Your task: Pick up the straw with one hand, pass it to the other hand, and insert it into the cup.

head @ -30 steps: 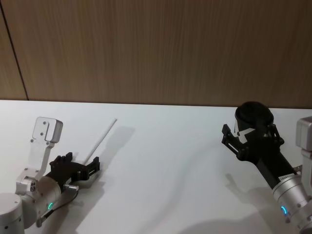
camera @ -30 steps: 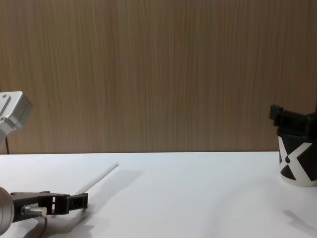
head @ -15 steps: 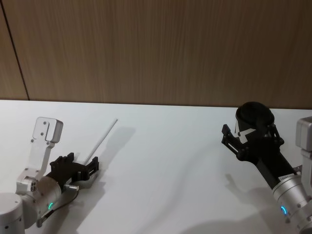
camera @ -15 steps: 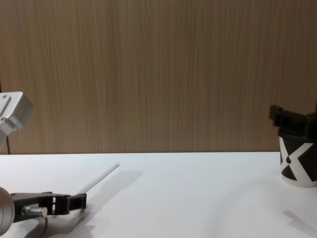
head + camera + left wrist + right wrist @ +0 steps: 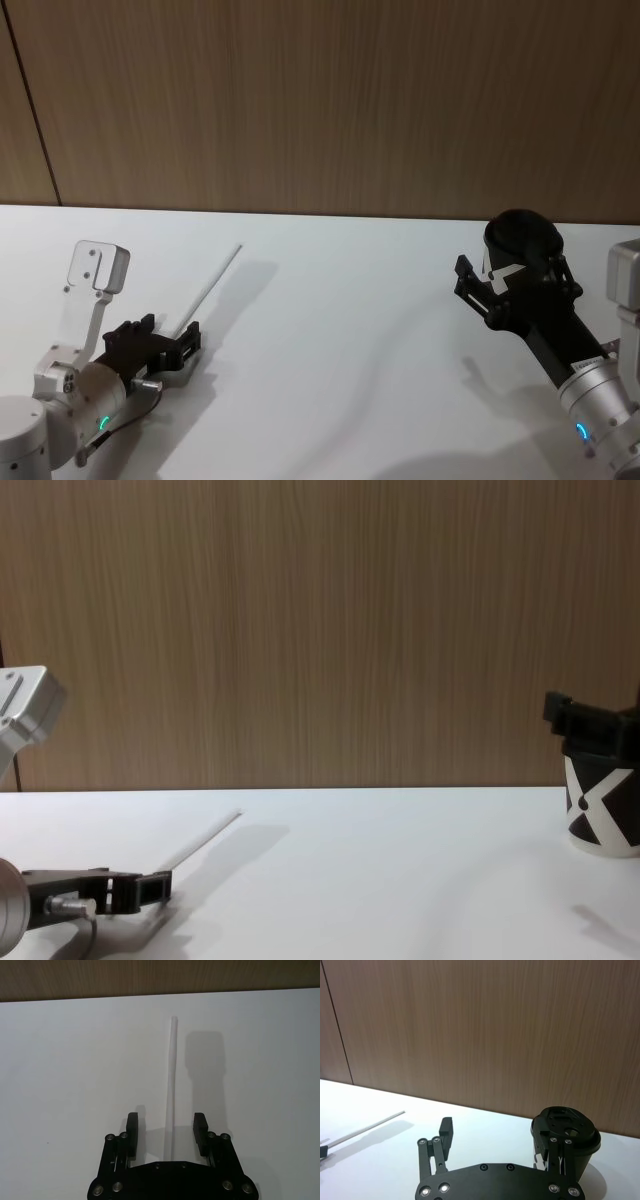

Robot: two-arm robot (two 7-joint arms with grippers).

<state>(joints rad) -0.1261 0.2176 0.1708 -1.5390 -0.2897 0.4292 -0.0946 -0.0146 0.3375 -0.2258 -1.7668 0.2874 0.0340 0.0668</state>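
Lining up the grab here: my left gripper [image 5: 166, 1132] sits low over the table [image 5: 60, 1060], jaws spread wide, nothing pinched yet. The straw [image 5: 172, 1070] lies flat on the white top. Its near end runs in between my fingers [image 5: 131, 1130], roughly centred with a clear gap on each side, and the rest points straight away from me toward the wood wall. My two cents on doing this bit right: get the pads down close to the table before closing. Squeeze slow and even so this light round thing doesn't roll or skid out. Grip near this end so there's plenty sticking out for the handoff. My right gripper [image 5: 500, 1135] is well apart from all this, jaws also spread, up at the cup [image 5: 598, 815]. Can't tell if it's around the cup or just beside it.
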